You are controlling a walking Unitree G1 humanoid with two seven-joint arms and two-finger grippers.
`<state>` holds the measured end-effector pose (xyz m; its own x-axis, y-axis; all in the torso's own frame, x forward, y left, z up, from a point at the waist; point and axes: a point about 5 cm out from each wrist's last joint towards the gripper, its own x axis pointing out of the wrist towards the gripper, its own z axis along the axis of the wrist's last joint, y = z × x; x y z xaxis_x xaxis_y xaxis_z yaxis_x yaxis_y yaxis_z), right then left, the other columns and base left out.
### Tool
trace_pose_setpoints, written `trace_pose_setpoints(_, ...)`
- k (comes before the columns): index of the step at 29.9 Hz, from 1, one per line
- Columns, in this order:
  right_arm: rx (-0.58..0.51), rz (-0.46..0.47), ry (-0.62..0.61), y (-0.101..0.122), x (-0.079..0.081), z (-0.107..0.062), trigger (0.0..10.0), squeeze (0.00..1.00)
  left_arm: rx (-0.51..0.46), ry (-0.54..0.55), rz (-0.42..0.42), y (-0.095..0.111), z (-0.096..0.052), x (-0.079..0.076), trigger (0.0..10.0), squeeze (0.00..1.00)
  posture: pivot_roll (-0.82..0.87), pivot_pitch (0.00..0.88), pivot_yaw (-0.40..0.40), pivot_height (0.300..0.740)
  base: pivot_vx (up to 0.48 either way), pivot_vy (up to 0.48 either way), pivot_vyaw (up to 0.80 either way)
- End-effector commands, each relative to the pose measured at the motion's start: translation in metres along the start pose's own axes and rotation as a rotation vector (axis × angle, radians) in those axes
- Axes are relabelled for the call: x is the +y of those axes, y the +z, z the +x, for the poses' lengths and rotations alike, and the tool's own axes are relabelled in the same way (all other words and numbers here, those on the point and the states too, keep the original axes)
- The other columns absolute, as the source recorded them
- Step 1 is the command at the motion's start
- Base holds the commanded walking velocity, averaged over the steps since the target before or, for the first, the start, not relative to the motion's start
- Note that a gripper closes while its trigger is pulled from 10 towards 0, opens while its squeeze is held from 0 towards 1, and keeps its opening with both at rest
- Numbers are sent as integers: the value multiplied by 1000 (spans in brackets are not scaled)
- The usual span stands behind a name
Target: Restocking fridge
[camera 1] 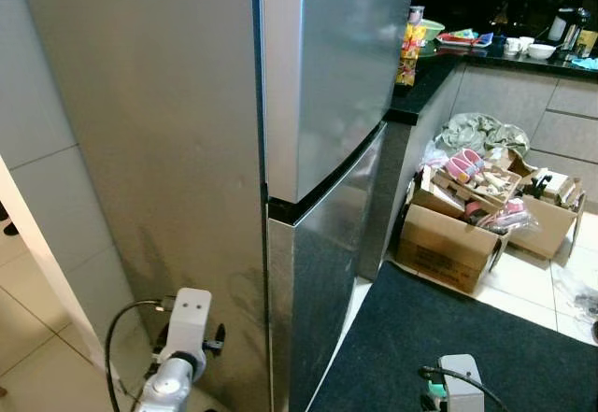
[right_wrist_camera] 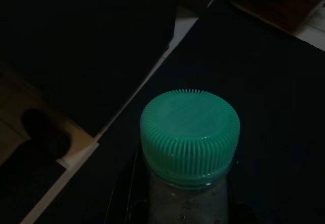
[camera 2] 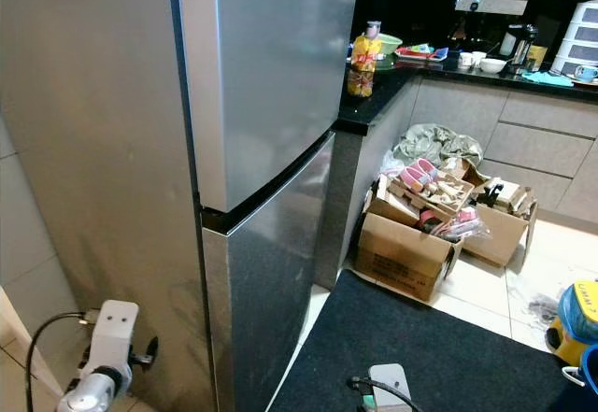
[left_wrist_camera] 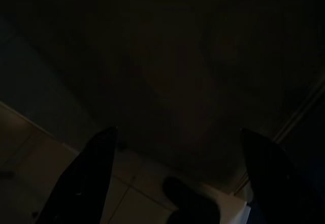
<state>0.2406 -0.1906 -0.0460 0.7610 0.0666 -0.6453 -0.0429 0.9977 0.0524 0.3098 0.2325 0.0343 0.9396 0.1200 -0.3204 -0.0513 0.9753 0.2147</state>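
We stand at the closed fridge with a bottle in hand, before the door is opened.

The two-door steel fridge (camera 1: 318, 150) has both doors shut, and we face its front corner. Our right tool (right_wrist_camera: 177, 203) grips a clear bottle with a green ribbed cap (right_wrist_camera: 189, 135), held low over the dark mat (camera 2: 439, 347) before the fridge. Our left tool (left_wrist_camera: 177, 183) hangs beside the fridge's side wall, fingers (left_wrist_camera: 84, 176) spread wide and holding nothing. Beyond the fridge, a black bench (camera 2: 439, 62) carries a jar and dishes, with open cardboard boxes (camera 2: 411, 244) at its foot. We judge the next move is for the free left tool to reach the door edge and pull it open.
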Motion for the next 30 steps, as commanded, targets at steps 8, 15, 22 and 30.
trace_pose_setpoints(8, -40, -19, -26, 9, -13, -1, 10000, 0, -37, -132, -54, 4, 0, -13, 2745, 0, -9, 6, -5, 740, 0, 0, 0)
trace_pose_setpoints(15, -38, -16, -46, 6, -21, -4, 10000, 0, -74, -164, -35, 10, 0, -18, 0, 0, -19, 23, 2, 740, 0, 0, 0)
trace_pose_setpoints(22, -36, -17, -63, 0, -27, -8, 10000, 0, -137, -229, -17, 26, 3, -27, 10000, 0, -33, 66, 10, 740, 0, 0, 0)
trace_pose_setpoints(30, -49, -1, -82, -1, -33, -10, 10000, 0, -208, -290, 70, 48, 8, -36, 10000, 0, -37, 74, 23, 740, 0, 0, 0)
